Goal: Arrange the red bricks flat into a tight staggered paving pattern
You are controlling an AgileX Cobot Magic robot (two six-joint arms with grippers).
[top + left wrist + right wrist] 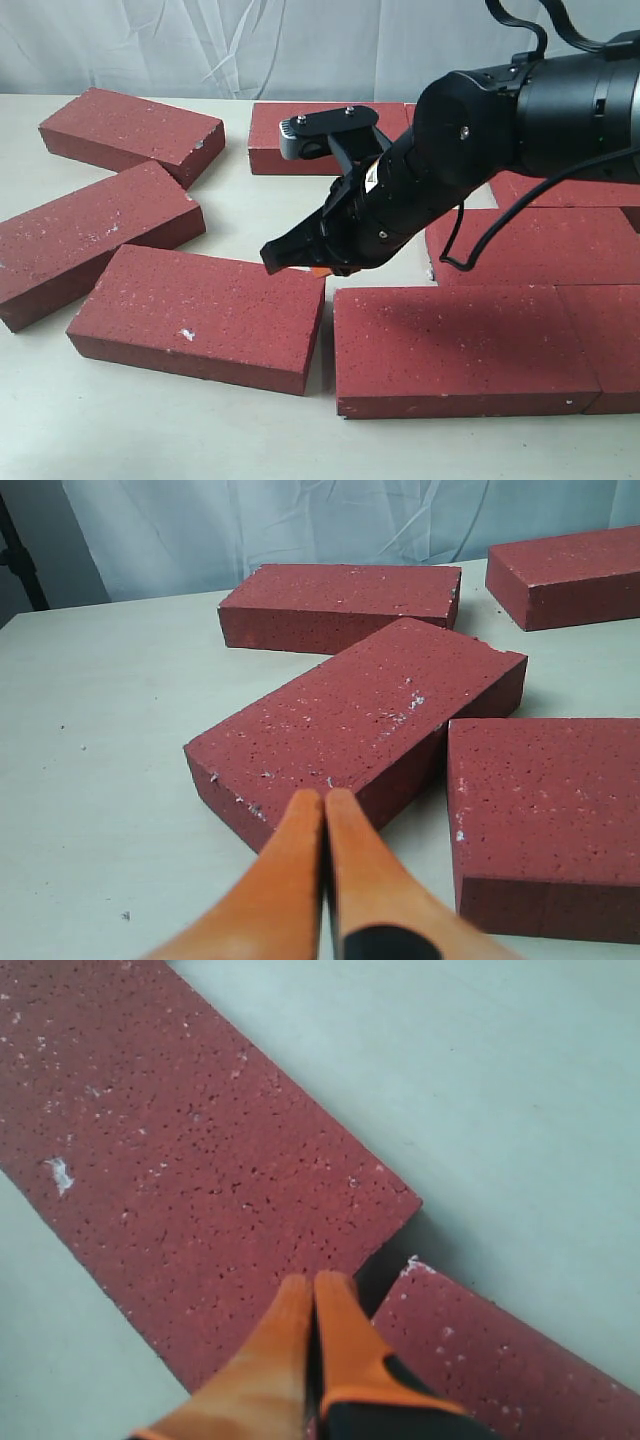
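Several dark-red bricks lie flat on the pale table (260, 215). At the right they sit close together, with a big one in front (460, 345) and another behind it (545, 245). Loose ones lie at the left: a near one (200, 310), a tilted one (90, 240) and a far one (130, 130). My right gripper (292, 258) is shut and empty, its tips (315, 1282) over the near-left brick's (200, 1160) end by the gap to its neighbour (480, 1360). My left gripper (325, 798) is shut and empty, pointing at the tilted brick's (360, 720) near corner.
Another brick (300, 135) lies at the back centre, partly behind the right arm (520, 110). A white curtain (250, 45) hangs behind the table. Bare tabletop shows along the front edge and between the left bricks. The left arm is outside the exterior view.
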